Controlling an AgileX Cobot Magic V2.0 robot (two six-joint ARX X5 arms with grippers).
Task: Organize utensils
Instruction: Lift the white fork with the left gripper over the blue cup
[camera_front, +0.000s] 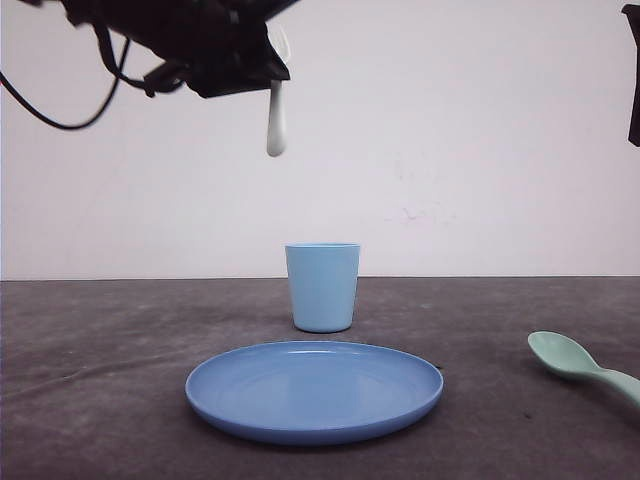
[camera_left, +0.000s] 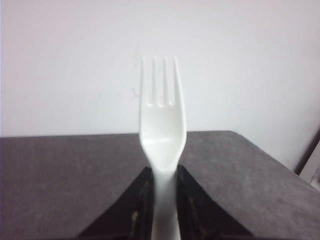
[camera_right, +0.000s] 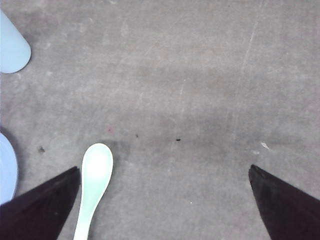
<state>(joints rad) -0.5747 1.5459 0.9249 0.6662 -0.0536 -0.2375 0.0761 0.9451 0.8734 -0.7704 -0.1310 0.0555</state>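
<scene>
High above the table, my left gripper (camera_front: 255, 62) is shut on the white fork (camera_front: 276, 120), whose handle end hangs below it, up and to the left of the cup. In the left wrist view the fork (camera_left: 162, 122) stands between the two dark fingers of the gripper (camera_left: 164, 182), tines pointing away. The mint-green spoon (camera_front: 578, 362) lies on the table at the right, bowl up. In the right wrist view my right gripper (camera_right: 165, 175) hovers open over the table, and the spoon (camera_right: 94, 177) lies just inside one finger, not gripped.
A light blue cup (camera_front: 322, 286) stands upright at the table's centre, with a round blue plate (camera_front: 314, 392) in front of it. Cup (camera_right: 12, 47) and plate rim (camera_right: 6, 170) show at the edge of the right wrist view. A white wall stands behind the dark table.
</scene>
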